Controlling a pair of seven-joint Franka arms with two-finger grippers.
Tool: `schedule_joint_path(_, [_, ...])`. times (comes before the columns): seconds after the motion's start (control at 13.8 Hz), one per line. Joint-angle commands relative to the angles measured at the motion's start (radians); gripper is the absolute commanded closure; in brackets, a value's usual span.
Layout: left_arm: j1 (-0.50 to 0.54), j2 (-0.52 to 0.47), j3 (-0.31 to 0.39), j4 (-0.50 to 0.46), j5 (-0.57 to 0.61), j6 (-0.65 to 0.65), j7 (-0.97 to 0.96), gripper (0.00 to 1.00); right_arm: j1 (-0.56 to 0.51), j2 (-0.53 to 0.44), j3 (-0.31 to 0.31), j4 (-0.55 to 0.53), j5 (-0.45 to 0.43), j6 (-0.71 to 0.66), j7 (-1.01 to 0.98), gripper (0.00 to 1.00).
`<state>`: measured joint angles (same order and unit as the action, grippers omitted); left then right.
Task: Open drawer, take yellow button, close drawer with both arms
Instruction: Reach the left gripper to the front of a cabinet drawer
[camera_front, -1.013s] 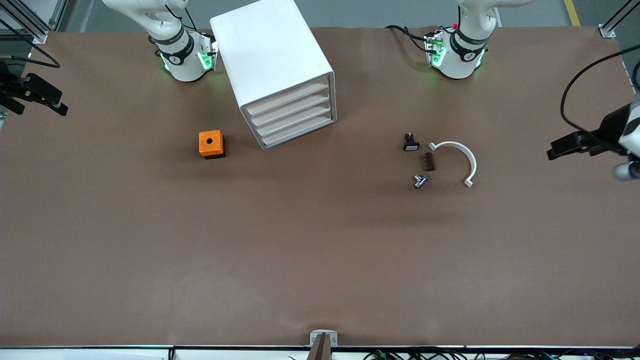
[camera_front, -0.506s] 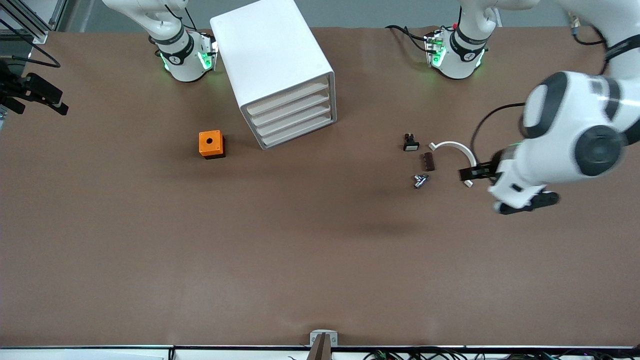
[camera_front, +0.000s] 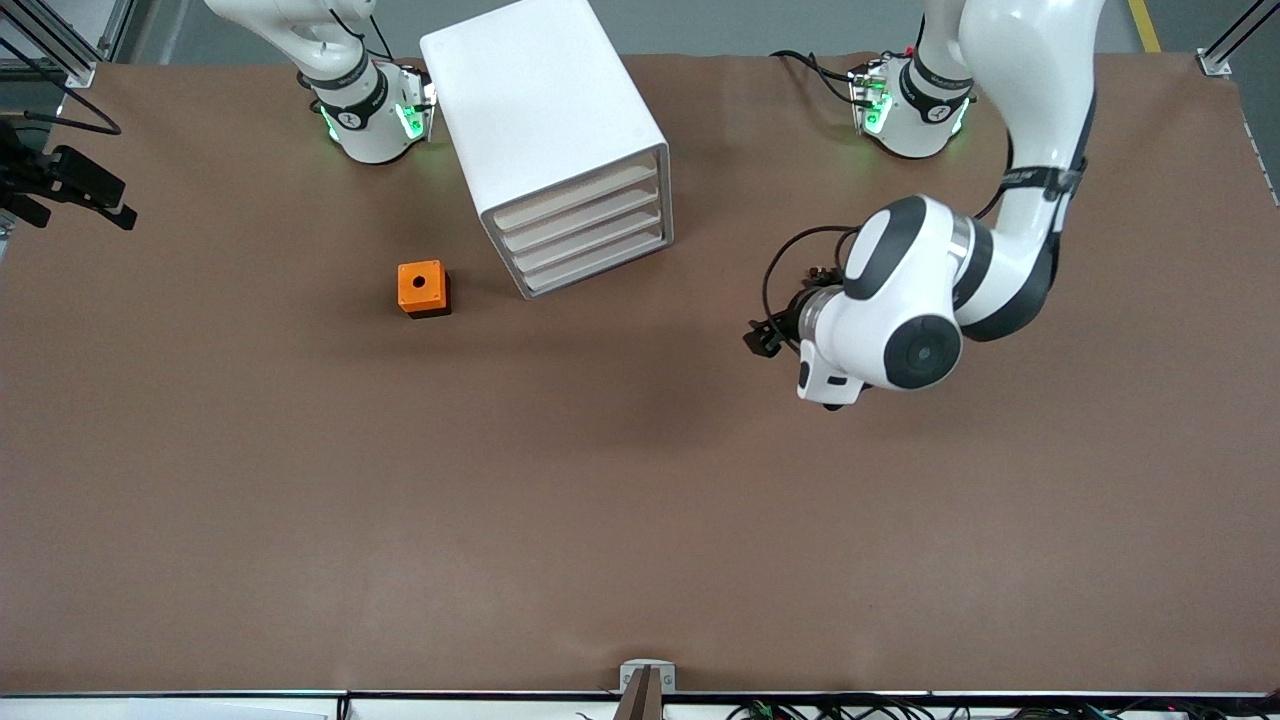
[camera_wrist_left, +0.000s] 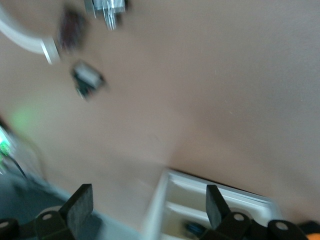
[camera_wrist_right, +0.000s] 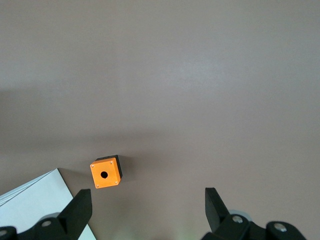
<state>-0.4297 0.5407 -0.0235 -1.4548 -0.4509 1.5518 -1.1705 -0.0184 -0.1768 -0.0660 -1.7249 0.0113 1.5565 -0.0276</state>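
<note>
Drawer (camera_front: 575, 197), topmost in the white cabinet (camera_front: 545, 130), is shut. Left tool (camera_wrist_left: 150, 207) hangs over the surface (camera_front: 640, 500) beside the cabinet, fingers spread wide, empty. Right tool (camera_wrist_right: 147, 210), equally wide and empty, waits high at the table's far left edge.

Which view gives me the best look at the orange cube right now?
The right wrist view: the orange cube is sharp and unobstructed, its top hole plain. The front view shows it smaller, beside the cabinet. The left wrist view does not show it clearly.
</note>
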Motion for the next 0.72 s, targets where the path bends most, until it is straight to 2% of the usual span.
schedule_joint_path(0.0, [0.005, 0.105, 0.002, 0.1, -0.141, -0.022, -0.295, 0.01, -0.005, -0.029, 0.003, -0.024, -0.004, 0.0, 0.012, 0.0])
schedule_joint_path(0.22, [0.009, 0.174, -0.021, 0.136, -0.254, -0.042, -0.568, 0.01, -0.005, -0.029, 0.003, -0.024, -0.004, -0.001, 0.012, 0.0])
schedule_joint_path(0.36, [0.005, 0.214, -0.022, 0.137, -0.345, -0.143, -0.741, 0.01, -0.005, -0.029, 0.003, -0.025, -0.004, -0.003, 0.012, 0.0])
schedule_joint_path(0.65, [0.005, 0.26, -0.035, 0.136, -0.506, -0.229, -1.036, 0.01, -0.005, -0.027, 0.003, -0.024, -0.004, -0.004, 0.012, 0.0])
